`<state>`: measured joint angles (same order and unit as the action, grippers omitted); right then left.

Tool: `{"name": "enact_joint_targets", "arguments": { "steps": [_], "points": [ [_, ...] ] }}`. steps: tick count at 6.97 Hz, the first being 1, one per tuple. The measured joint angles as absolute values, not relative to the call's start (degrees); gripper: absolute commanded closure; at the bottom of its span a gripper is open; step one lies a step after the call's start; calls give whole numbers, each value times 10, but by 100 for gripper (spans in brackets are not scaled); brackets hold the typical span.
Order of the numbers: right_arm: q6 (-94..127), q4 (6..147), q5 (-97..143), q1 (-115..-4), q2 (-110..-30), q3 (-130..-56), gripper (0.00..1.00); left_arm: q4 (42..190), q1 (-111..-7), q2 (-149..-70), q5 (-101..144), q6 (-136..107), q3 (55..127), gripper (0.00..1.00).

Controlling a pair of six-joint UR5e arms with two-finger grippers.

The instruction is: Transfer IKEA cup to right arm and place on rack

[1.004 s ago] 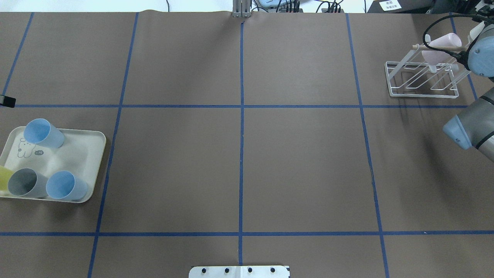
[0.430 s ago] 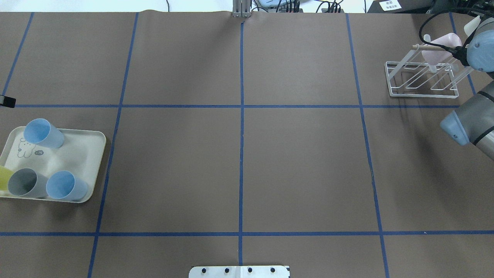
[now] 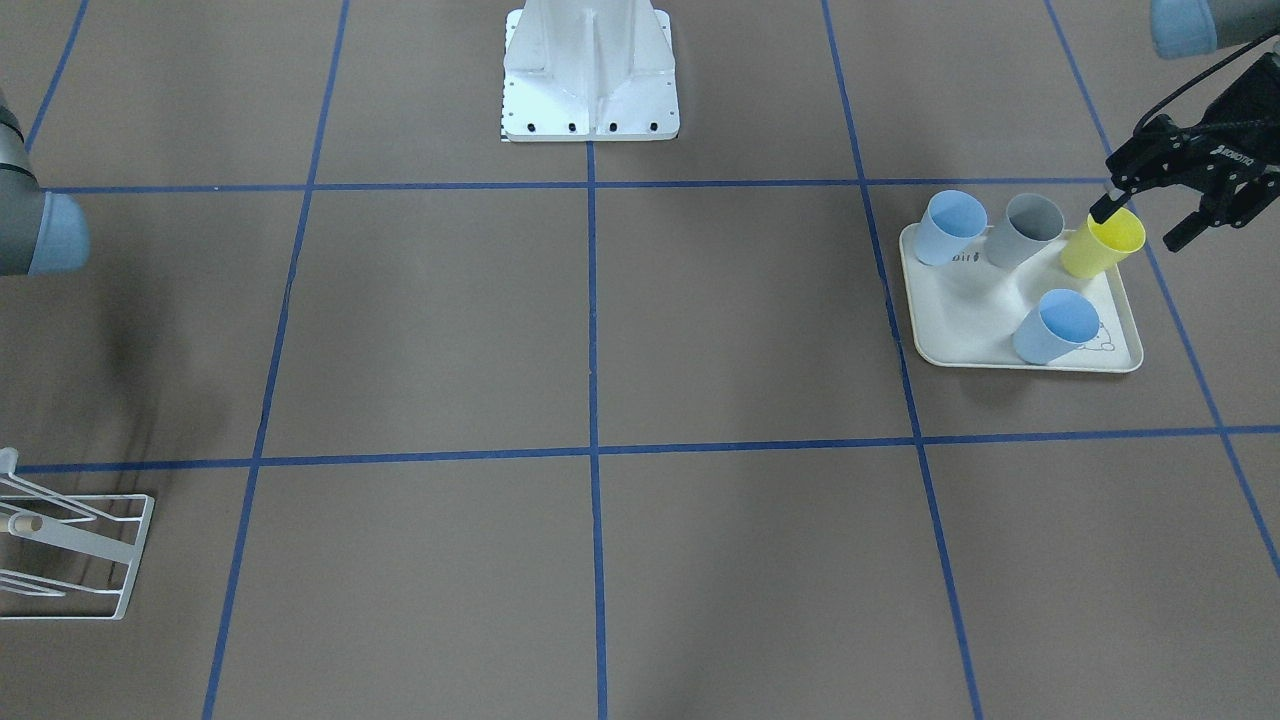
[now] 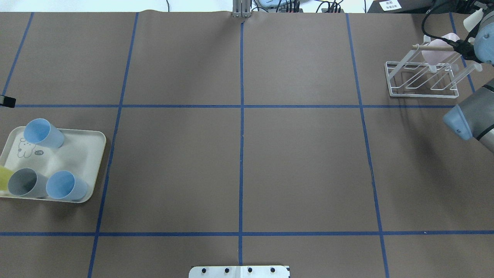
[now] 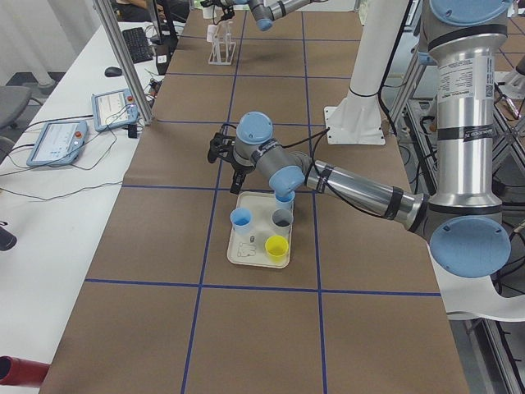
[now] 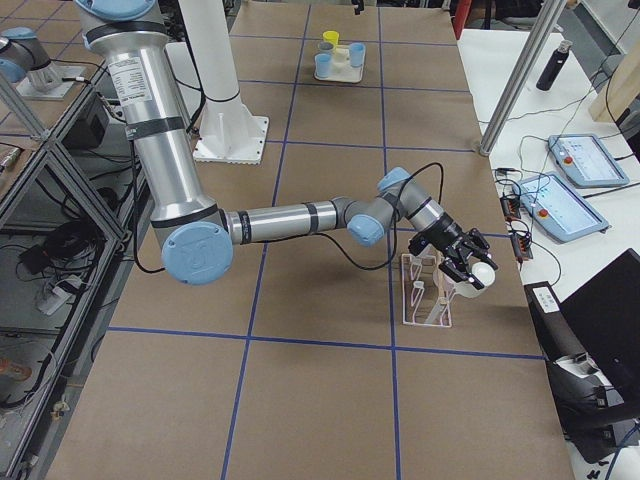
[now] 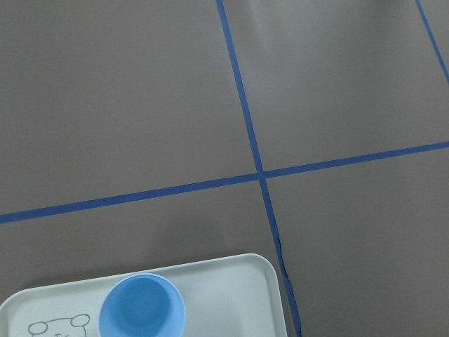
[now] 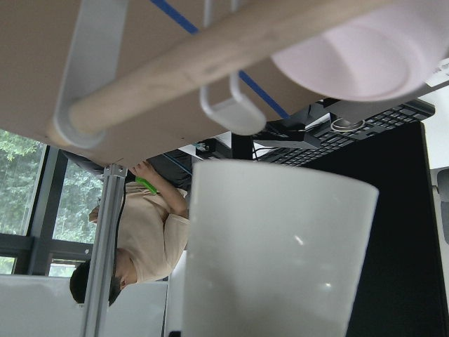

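Handover judged complete: right claw [image 6: 468,268] clamped on white cup [image 6: 483,275], held just beside rack [image 4: 424,95], not yet on prong. One pink cup [image 4: 440,44] already racked. Left claw [image 3: 1136,226] apart, empty, hovering by yellow cup [image 3: 1100,245] on tray [image 3: 965,320]. Remaining: seat cup, release.

White cup [image 8: 280,253]: plain, smooth, tapered; raised off table at right gripper [image 6: 468,272], fingers either side; grip itself unclear. Sits near rack's dowel and prong tip, apart from both, about 1 o'clock of rack in overhead view.

Rack [image 4: 422,79]: white wire frame, slanted prongs, light-wood dowel along top; upright at table's 2 o'clock.

Right arm [image 6: 290,220]: silver tubes, light-blue caps, loose black cable loop; stretched low toward rack.
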<state>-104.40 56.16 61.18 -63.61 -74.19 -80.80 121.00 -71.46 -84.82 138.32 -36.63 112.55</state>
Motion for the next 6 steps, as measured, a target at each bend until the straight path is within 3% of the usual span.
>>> {"name": "enact_joint_targets", "arguments": {
  "steps": [6],
  "points": [
    [-876, 674, 705, -616, -710, -885, 70, 1211, -715, -847, 1383, -367, 1127, 0]
  ]
}}
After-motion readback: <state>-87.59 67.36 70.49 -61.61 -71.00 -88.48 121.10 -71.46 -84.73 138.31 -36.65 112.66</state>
